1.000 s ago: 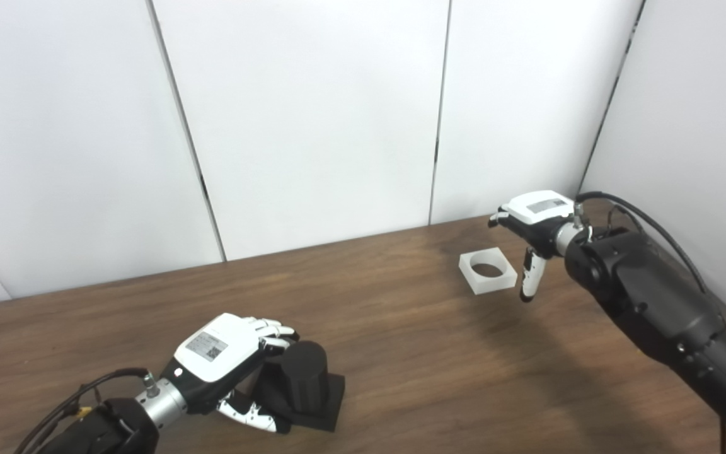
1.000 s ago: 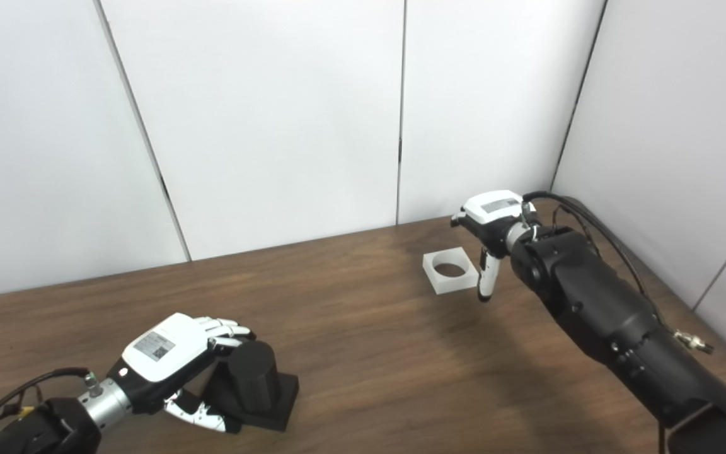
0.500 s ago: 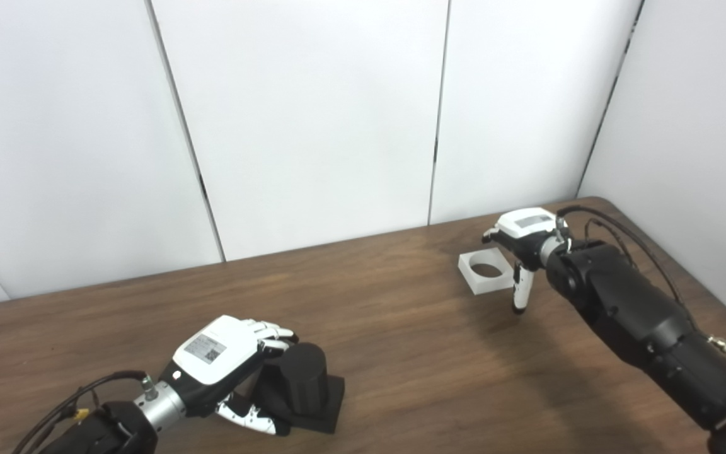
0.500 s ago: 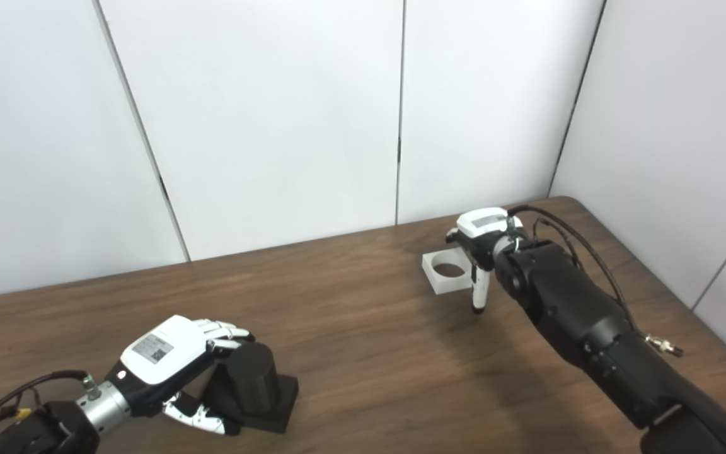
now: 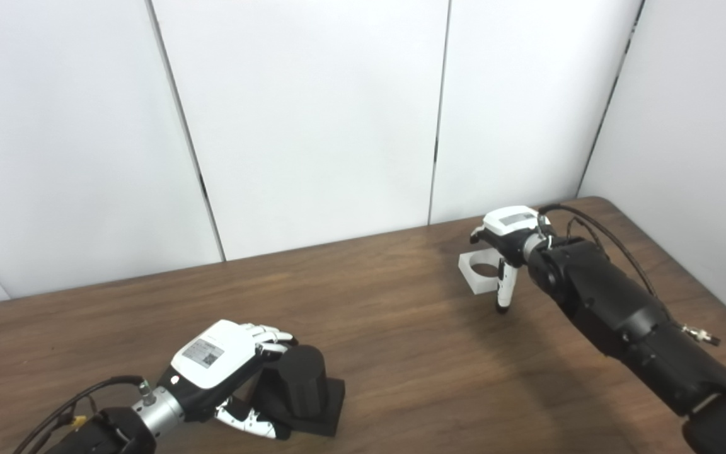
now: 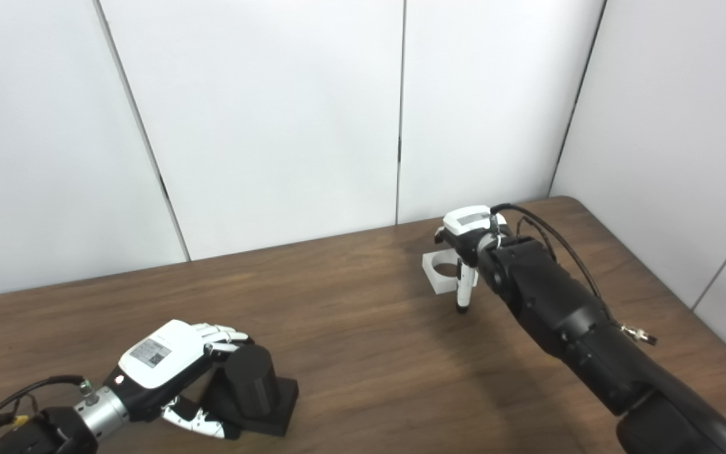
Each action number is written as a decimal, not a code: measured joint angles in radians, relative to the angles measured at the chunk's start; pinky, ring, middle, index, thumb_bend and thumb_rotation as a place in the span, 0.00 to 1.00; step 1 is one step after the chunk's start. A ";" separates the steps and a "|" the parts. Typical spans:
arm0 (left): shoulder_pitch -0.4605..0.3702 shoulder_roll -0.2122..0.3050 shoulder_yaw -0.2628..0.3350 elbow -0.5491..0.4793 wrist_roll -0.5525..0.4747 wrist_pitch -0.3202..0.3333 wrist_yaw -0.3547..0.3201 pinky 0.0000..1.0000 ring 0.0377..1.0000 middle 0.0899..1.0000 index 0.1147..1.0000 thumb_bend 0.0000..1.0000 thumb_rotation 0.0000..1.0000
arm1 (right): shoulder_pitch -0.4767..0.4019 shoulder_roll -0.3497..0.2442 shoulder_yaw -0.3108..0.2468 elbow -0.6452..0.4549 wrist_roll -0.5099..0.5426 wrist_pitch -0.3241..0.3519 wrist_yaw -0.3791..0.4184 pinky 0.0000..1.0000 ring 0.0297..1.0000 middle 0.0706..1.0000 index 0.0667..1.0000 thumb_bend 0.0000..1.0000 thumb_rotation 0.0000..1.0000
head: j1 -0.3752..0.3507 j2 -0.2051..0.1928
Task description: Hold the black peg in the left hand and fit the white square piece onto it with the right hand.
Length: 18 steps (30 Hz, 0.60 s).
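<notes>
Left hand [image 5: 221,366] at 7 o'clock, fingers curled around the peg [image 5: 303,388] on the table [image 5: 401,340]. Right hand [image 6: 467,236] at 2 o'clock, over the square [image 6: 438,277]; thumb extended downward; grip cannot be told. Left eye view exposes more of the square's hole.

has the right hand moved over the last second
Yes. The right hand has come down and leftward in the left eye view: it was beside the right edge of the white square piece, and now overlaps it. The piece itself stayed put on the table.

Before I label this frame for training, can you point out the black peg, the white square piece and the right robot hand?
black peg [image 5: 302,378], left eye view, cylinder side.
white square piece [image 5: 471,282], left eye view, front left wall.
right robot hand [image 5: 507,228], left eye view, its back.
</notes>
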 measured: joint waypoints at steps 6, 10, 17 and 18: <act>0.001 0.001 0.000 -0.003 0.000 0.000 -0.002 0.76 0.82 0.81 0.42 0.52 0.07 | -0.022 0.003 0.014 0.046 0.006 -0.020 -0.025 0.92 0.90 0.89 0.84 0.82 0.20 | 0.003 0.005; 0.003 0.001 0.000 -0.003 0.000 0.000 -0.002 0.77 0.83 0.82 0.42 0.52 0.07 | -0.035 0.006 0.023 0.070 0.008 -0.031 -0.034 0.90 0.89 0.88 0.83 0.82 0.20 | 0.008 0.009; 0.007 0.001 0.008 -0.014 0.000 0.001 -0.027 0.78 0.83 0.82 0.42 0.52 0.07 | -0.058 0.008 0.034 0.117 0.017 -0.037 -0.045 0.90 0.89 0.88 0.80 0.80 0.22 | 0.012 0.012; 0.009 0.001 0.010 -0.016 0.000 0.001 -0.027 0.78 0.83 0.82 0.42 0.52 0.07 | -0.058 0.008 0.035 0.118 0.018 -0.037 -0.048 0.90 0.89 0.88 0.79 0.80 0.22 | 0.014 0.012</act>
